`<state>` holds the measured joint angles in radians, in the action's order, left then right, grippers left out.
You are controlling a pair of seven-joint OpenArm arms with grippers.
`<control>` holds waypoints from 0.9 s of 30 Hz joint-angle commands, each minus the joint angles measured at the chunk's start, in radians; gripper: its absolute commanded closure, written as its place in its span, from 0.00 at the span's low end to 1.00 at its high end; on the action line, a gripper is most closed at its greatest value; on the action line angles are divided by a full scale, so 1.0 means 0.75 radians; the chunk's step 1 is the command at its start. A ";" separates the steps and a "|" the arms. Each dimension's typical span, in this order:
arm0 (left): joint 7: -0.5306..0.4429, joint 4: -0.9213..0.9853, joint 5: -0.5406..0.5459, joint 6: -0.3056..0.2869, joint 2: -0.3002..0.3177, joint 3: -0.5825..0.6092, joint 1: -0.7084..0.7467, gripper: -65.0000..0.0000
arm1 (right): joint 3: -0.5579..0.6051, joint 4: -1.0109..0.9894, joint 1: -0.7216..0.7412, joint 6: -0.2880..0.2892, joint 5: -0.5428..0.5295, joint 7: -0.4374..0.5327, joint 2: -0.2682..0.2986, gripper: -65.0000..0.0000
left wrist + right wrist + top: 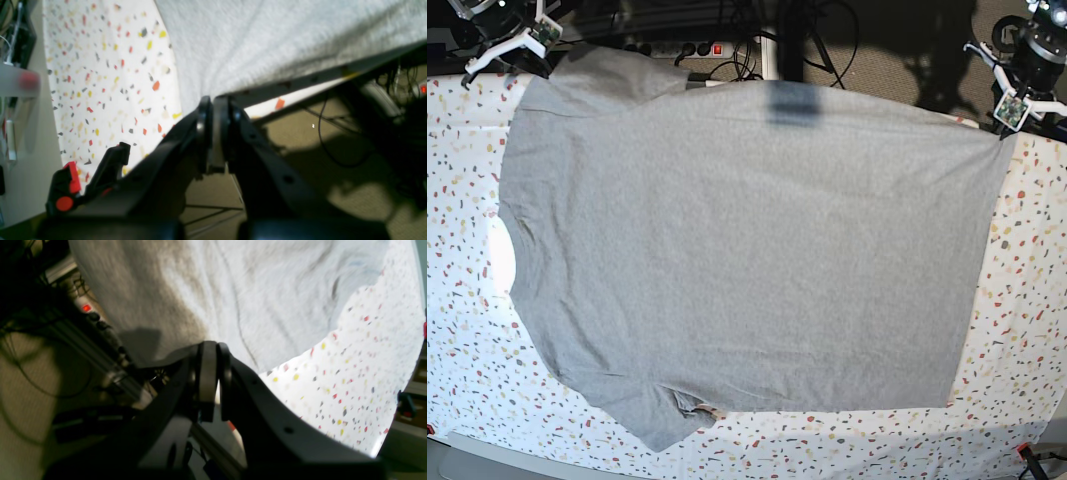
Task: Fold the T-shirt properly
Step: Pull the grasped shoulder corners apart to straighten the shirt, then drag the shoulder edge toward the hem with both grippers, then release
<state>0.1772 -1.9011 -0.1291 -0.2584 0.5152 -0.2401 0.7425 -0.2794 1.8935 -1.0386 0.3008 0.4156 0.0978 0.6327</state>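
Base view, left to right. The right gripper is seen at the far left corner of the table, at the sleeve end of the T-shirt. In the right wrist view the jaws are pressed nearly together on a grey edge of the shirt — judged clenched on the fabric, though the pinch point itself is partly hidden by the fingers.

The T-shirt is spread plain side up over the speckled cloth, collar to the left, hem to the right, one sleeve at the near left, the other at the far left by the right gripper. Its far edge is seen hanging past the table edge. The fabric is bunched and folded over at the near left sleeve; the rest of the cloth lies mostly in a single flat layer with only faint wrinkles.

The left gripper is found at the far right corner, at the hem. In the left wrist view the jaws are closed on the shirt's corner, fabric fanning away from the pinch.

Progress, as judged: flattening appears done or nearly so — both far corners are held, all folds remain to be made.
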 commanded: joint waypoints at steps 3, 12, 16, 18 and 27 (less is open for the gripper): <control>-0.069 -0.023 0.000 0.021 0.016 -0.016 -0.002 1.00 | -0.014 0.051 -0.008 -0.094 -0.007 0.025 0.014 1.00; -0.084 -0.020 0.218 -0.004 0.016 -0.018 -0.185 1.00 | -0.014 0.058 0.245 -0.078 -0.336 -0.087 0.014 1.00; -0.093 0.036 0.222 -0.093 0.015 -0.018 -0.284 1.00 | 0.006 0.025 0.384 -0.011 -0.452 -0.088 0.013 1.00; -0.109 0.101 0.260 -0.101 0.015 -0.018 -0.332 1.00 | 0.024 -0.003 0.444 -0.011 -0.456 -0.090 0.012 1.00; -0.149 0.372 0.303 -0.175 -0.002 -0.018 -0.564 1.00 | 0.156 -0.170 0.705 -0.012 -0.455 -0.085 0.013 1.00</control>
<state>0.0887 -1.6066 0.0895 -0.4042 0.4957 -0.2428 0.3279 -0.1539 1.7508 -0.5144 0.3031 0.0746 0.0078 0.6262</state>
